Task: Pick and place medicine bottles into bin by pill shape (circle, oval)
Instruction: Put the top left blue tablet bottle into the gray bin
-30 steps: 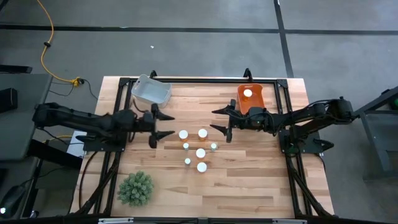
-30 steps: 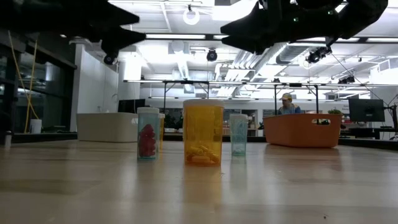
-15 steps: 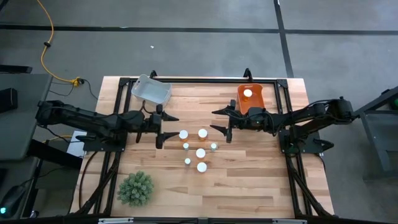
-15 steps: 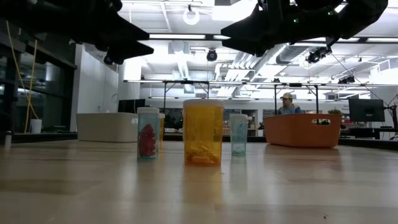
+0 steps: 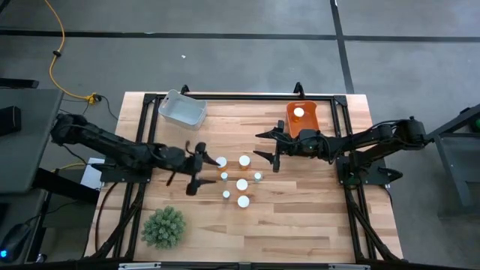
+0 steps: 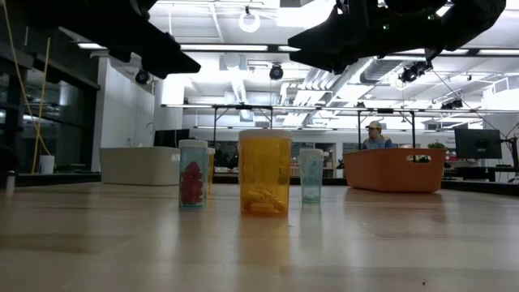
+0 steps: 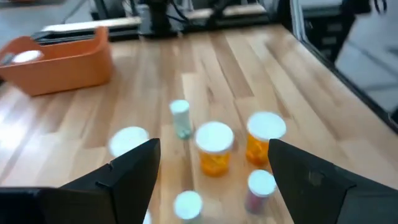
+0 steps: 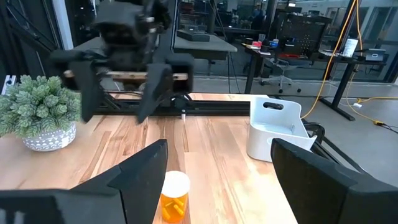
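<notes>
Several amber bottles with white caps stand in a cluster at the table's middle (image 5: pixel 242 184); in the left wrist view they show ahead of the fingers (image 7: pixel 214 146). One more white-capped bottle (image 5: pixel 298 112) lies in the orange bin (image 5: pixel 309 122). My left gripper (image 5: pixel 200 168) is open and empty, hovering just left of the cluster, nearest the bottle (image 5: pixel 221 161). My right gripper (image 5: pixel 259 146) is open and empty, hovering above the table right of the cluster, beside the orange bin. In the low view, four bottles (image 6: pixel 264 172) stand upright on the wood.
A white bin (image 5: pixel 182 109) stands at the far left and the orange bin at the far right. A green spiky plant ball (image 5: pixel 163 226) sits near the front left. Bare wood lies in front of the cluster. A person (image 6: pixel 374 135) shows in the room behind.
My left gripper has moved toward the table's right and near edges, closing on the bottle cluster, and has turned slightly. It stays open. The bottles have not moved.
</notes>
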{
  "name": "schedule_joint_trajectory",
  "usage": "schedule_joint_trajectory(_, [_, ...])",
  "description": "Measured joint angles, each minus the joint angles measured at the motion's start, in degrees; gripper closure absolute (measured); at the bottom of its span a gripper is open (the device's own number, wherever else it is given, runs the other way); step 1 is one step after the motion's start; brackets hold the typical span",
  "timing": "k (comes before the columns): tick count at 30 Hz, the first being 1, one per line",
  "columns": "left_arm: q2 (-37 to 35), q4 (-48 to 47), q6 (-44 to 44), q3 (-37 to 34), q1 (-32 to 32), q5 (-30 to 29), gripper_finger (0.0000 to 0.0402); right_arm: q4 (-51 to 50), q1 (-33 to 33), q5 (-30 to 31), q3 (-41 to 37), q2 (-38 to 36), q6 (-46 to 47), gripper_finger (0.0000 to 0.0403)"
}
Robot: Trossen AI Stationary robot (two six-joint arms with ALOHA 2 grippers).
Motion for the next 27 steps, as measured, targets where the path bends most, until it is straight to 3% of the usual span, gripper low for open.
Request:
schedule_joint_trajectory(10, [10.86,-8.18,4.57,6.41,0.22,-1.36,0.0115,-0.85,0.00,0.02,0.04,0.00,0.00,0.0123])
schedule_joint_trajectory(18, [15.14,-7.67,6.45,6.48,1.85,0.68,0.0115,-0.85,0.00,0.02,0.04,0.00,1.05,0.0123])
schedule_joint_trajectory(27, [20.68,-4.93,7.11,7.15,2.60,-0.83,0.0115,-1.07,0.00,0.04,0.04,0.02,1.05,0.0123])
